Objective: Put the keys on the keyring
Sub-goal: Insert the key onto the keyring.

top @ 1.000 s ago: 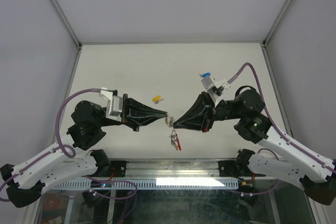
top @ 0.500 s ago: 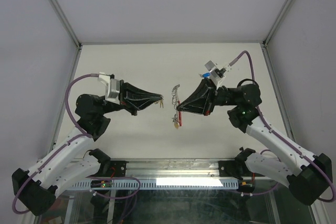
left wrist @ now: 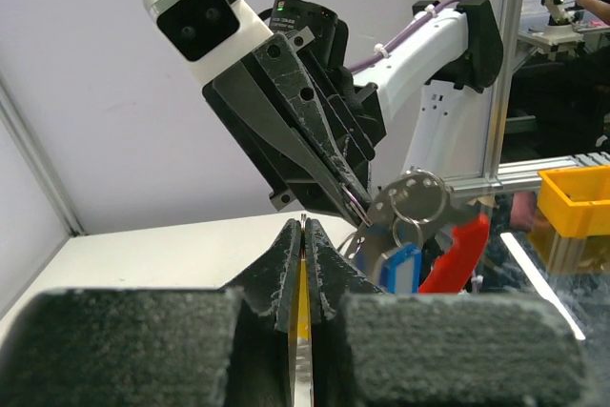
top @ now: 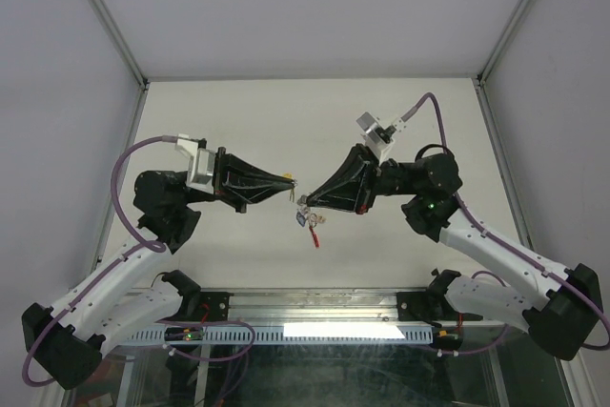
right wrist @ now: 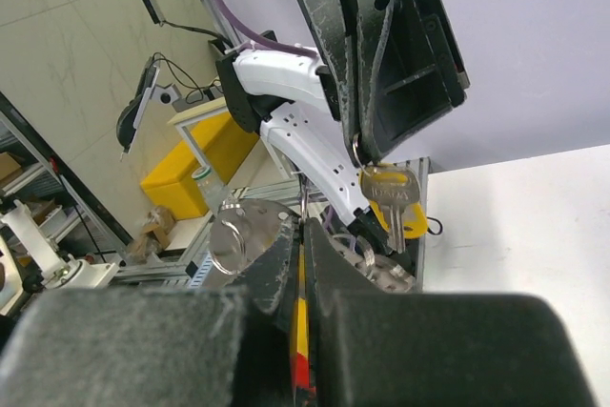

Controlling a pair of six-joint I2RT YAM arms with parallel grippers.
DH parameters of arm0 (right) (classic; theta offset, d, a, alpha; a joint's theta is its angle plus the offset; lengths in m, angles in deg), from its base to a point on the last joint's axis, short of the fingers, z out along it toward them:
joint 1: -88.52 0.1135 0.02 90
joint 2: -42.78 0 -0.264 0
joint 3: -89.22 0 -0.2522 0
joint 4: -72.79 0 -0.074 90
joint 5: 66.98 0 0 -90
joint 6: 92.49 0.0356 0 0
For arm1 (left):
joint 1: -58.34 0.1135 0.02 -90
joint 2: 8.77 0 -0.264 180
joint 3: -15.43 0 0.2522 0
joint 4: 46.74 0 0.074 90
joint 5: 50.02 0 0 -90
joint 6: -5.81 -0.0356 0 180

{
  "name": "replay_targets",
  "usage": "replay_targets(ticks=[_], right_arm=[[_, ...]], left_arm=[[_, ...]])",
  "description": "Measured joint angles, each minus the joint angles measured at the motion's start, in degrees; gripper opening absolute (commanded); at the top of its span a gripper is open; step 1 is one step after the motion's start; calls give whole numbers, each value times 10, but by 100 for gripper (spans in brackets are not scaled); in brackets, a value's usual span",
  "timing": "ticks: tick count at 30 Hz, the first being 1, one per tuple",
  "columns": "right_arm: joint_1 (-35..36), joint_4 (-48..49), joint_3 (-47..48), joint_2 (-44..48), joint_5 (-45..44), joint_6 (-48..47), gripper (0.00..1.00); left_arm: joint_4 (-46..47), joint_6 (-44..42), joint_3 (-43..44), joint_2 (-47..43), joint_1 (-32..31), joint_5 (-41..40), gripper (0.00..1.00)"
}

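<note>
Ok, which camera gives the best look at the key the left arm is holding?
The right wrist view: the key hangs in plain view from the left gripper, metal and yellow cap clear. The left wrist view shows only a yellow sliver between its jaws; the top view, a speck.

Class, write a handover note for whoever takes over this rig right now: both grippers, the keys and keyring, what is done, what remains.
Left gripper: shut on a yellow-capped key, held in the air.
Right gripper: shut on the keyring, red strip dangling, facing the other arm.
Done: a blue-capped key seems to hang on the keyring already.
To do: thread the yellow-capped key on; the tips are close, not joined.
</note>
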Motion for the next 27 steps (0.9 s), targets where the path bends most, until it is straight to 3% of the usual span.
replay_targets(ticks=[8,27], right_arm=[[47,-23,18,-17,-45,-22,0],[55,-37,21,-20,-84,-33,0]], left_arm=[[10,6,3,0,0,18,0],[50,36,4,-1,0,30,0]])
